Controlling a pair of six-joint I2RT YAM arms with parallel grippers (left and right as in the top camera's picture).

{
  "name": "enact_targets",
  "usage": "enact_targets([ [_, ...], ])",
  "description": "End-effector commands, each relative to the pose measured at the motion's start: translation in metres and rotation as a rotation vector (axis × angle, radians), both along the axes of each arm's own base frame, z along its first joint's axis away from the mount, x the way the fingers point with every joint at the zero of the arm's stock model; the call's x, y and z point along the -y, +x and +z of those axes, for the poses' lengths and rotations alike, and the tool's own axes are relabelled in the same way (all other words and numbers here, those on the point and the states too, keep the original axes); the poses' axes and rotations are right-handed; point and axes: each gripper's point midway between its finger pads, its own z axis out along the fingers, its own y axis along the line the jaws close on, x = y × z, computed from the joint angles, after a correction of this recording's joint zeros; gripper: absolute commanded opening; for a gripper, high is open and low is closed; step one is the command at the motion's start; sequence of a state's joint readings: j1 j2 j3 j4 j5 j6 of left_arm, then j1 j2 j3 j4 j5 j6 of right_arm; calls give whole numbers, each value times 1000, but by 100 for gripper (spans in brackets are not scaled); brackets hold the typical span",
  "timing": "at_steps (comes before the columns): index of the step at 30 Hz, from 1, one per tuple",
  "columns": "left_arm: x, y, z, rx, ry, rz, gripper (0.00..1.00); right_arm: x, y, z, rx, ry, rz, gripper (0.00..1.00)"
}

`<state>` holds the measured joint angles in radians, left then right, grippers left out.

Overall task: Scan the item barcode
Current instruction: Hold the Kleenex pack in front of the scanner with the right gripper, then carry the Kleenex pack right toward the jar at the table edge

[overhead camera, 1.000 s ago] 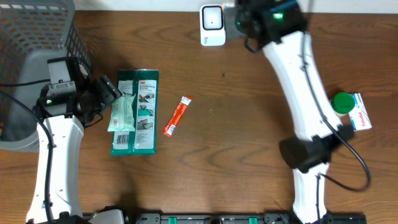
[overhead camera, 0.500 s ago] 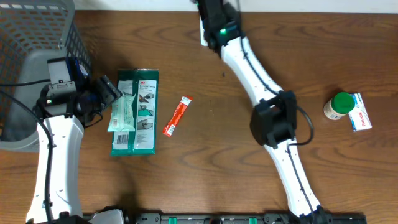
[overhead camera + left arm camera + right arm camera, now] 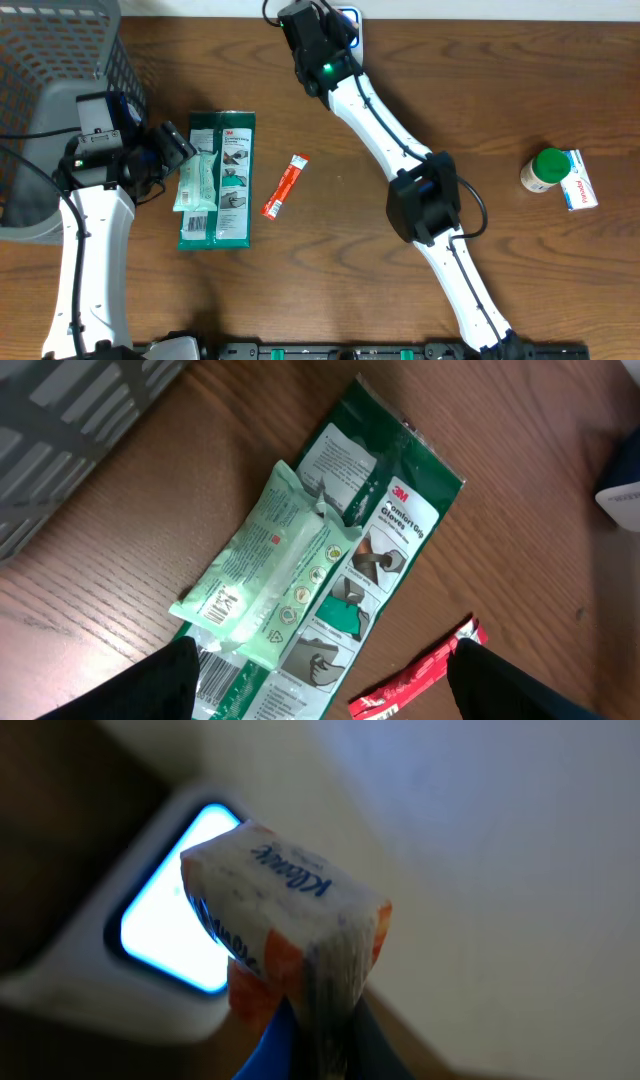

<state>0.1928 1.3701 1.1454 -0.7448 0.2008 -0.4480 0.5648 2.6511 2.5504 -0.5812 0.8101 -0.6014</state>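
Observation:
My right gripper (image 3: 320,1020) is shut on a small white and orange Kleenex tissue pack (image 3: 285,910), held up close to the lit window of the white scanner (image 3: 175,920). From overhead the right gripper (image 3: 318,38) is at the table's far edge, covering most of the scanner (image 3: 352,14); the pack is hidden there. My left gripper (image 3: 330,690) is open above a dark green gloves packet (image 3: 390,530) with a pale green pack (image 3: 275,555) lying on it. It holds nothing. A red sachet (image 3: 420,680) lies by its right finger.
A grey mesh basket (image 3: 50,60) stands at the far left behind the left arm. A green-capped bottle (image 3: 547,168) and a small white box (image 3: 580,182) sit at the right. The red sachet (image 3: 285,186) lies mid-table.
The right arm has swung left along the far edge, from the scanner's right side to over its left side. The left arm has not moved.

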Motion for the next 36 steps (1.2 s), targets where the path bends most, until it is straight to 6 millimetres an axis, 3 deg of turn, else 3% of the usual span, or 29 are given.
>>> enact_targets([
  [1, -2, 2, 8, 18, 8, 3, 81, 19, -23, 96, 125, 202, -96, 1],
  [6, -2, 2, 8, 18, 8, 3, 81, 25, -94, 174, -28, 501, 23, 1],
  [9, -2, 2, 8, 18, 8, 3, 81, 32, -147, 207, -154, 653, 107, 1],
  [13, -2, 2, 8, 18, 8, 3, 81, 52, -215, 234, -318, 782, 192, 1],
  [16, -2, 2, 8, 18, 8, 3, 81, 86, -247, 243, -361, 811, 134, 1],
  [23, -2, 2, 8, 18, 8, 3, 82, 161, -264, 232, -370, 905, -186, 1],
  [28, -2, 2, 8, 18, 8, 3, 81, 193, -259, 211, -386, 941, -341, 1],
  [32, -2, 2, 8, 18, 8, 3, 81, 211, -260, 180, -450, 956, -482, 1],
  [36, -2, 2, 8, 18, 8, 3, 81, 221, -265, 135, -562, 933, -598, 1],
])
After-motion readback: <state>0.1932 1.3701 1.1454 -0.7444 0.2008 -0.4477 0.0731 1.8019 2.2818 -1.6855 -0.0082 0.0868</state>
